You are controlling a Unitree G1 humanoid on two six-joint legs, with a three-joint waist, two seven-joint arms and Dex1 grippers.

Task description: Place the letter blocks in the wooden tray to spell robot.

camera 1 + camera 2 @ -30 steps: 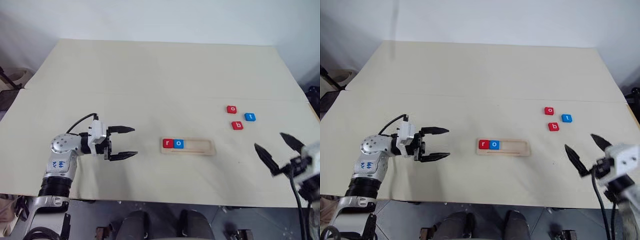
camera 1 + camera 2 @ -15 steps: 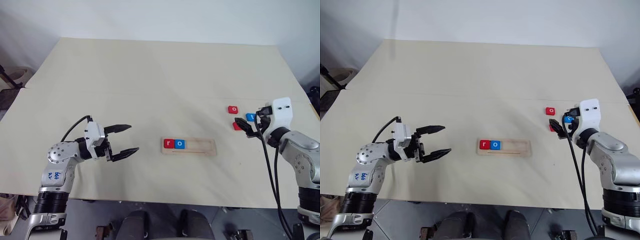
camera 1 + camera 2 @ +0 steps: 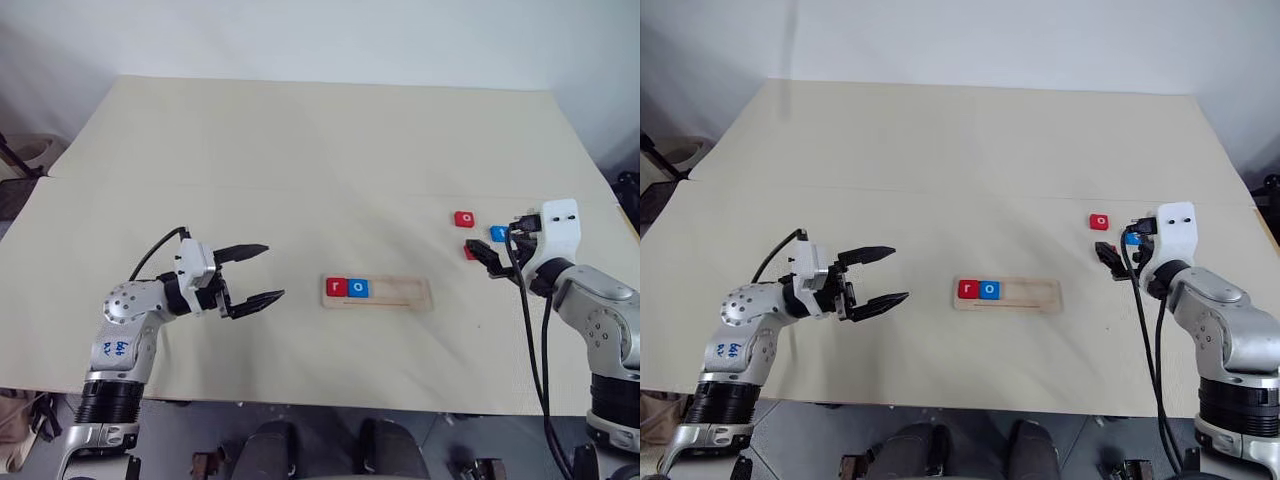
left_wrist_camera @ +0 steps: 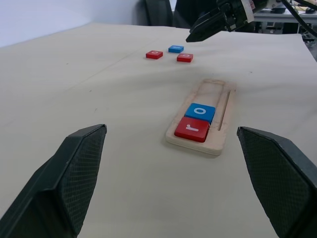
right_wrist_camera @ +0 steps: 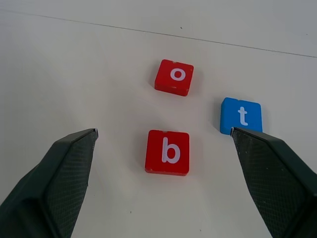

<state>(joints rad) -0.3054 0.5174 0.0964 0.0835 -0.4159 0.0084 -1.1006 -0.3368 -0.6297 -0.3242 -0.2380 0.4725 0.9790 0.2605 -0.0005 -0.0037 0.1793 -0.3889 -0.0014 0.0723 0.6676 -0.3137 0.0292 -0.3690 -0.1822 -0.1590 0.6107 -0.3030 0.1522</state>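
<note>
on the left of the worktop (image 3: pixel 300 150) the left gripper (image 3: pixel 252 273) hovers level, its fingers (image 3: pixel 243 250) spread wide and holding nothing, aimed toward 3 o'clock at the wooden tray (image 3: pixel 378 292); it looks parked there, ready to steady or fill the tray.

the tray lies at the middle of the worktop, long side running 9 to 3 o'clock. a red "r" block (image 3: pixel 336 287) sits in its 9 o'clock end with a blue "o" block (image 3: pixel 358 288) touching it at 3 o'clock, so 2 of 5 letters are in and the 3 places to the right stand bare.

well to the tray's 2 o'clock the other 3 blocks lie loose on the worktop: a red "b" (image 5: pixel 168 152), a red "o" (image 5: pixel 174 77) at its 12 o'clock, and a blue "t" (image 5: pixel 241 115) at its 2 o'clock, near but apart.

the right gripper (image 5: pixel 163 148) hangs just above them, fingers (image 5: pixel 54 186) wide and empty, straddling the "b", probably because that letter comes next.
</note>
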